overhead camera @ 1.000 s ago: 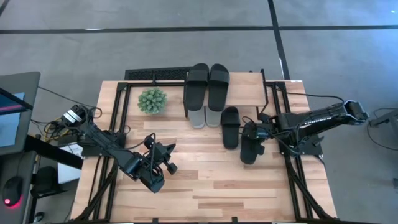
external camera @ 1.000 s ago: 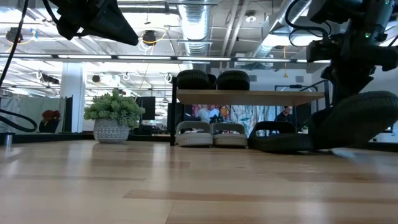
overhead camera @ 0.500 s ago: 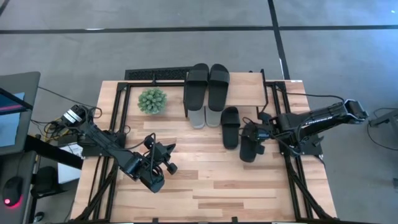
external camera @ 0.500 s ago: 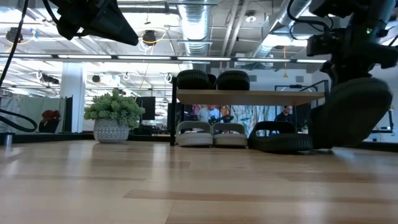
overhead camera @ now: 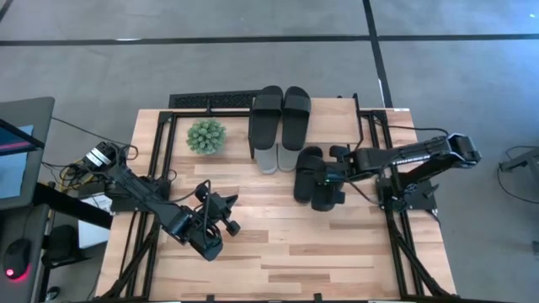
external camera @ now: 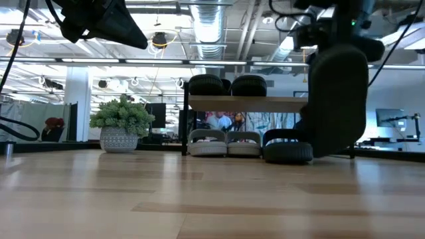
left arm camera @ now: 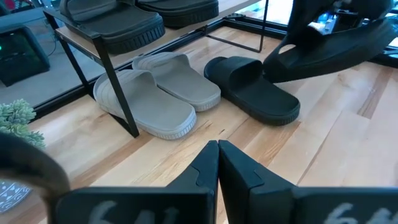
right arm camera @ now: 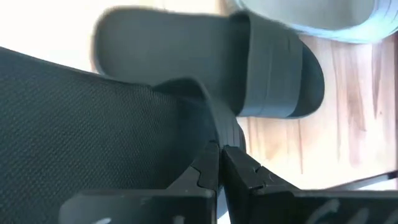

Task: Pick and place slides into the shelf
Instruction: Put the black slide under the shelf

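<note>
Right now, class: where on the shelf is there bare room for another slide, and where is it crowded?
The shelf top is bare right of the black pair. Beneath, floor space right of the grey pair is taken by a black slide. The right end effector holds another slide there, so it is crowded.

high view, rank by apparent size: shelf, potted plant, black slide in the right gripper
1. Shelf, clearly the largest.
2. Black slide held by the right gripper; partly hidden by the arm and lifted nearer the camera, so only roughly placed.
3. Potted plant, close to the slide, looks slightly smaller.
</note>
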Available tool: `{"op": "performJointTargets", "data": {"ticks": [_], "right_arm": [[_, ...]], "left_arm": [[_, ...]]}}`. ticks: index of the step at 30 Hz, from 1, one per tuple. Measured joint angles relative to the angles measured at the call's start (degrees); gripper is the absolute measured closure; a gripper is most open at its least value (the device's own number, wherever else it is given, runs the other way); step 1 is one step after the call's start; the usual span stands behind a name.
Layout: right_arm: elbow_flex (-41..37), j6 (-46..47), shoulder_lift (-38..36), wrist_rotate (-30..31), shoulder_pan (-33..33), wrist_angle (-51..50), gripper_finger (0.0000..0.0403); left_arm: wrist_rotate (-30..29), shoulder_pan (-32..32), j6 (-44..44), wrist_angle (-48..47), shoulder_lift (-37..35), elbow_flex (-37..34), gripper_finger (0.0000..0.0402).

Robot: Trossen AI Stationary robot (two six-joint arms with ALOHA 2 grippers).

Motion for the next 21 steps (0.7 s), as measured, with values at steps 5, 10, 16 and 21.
{"op": "performJointTargets", "data": {"ticks": [5, 10, 16, 21], "right_arm": [[-0.6, -6.3, 1.1, 0.2, -2.3, 0.4, 0.0403], [-0.9, -12.8, 1.1, 0.2, -3.8, 1.8, 0.0403], [-1.0, -17.7, 1.1, 3.0, -3.9, 1.4, 0.0403], [-1.8, -18.7, 1.0, 3.2, -5.2, 1.6, 0.0403]], "left_arm": [[0.2, -0.3, -0.2, 1.7, 0.0, 0.0, 0.0401], [0.1, -0.3, 0.5, 2.5, 0.0, 0.0, 0.0401], [0.1, -0.3, 0.7, 2.5, 0.0, 0.0, 0.0401], [-0.3, -0.3, 0.7, 2.6, 0.0, 0.0, 0.0401]]}}
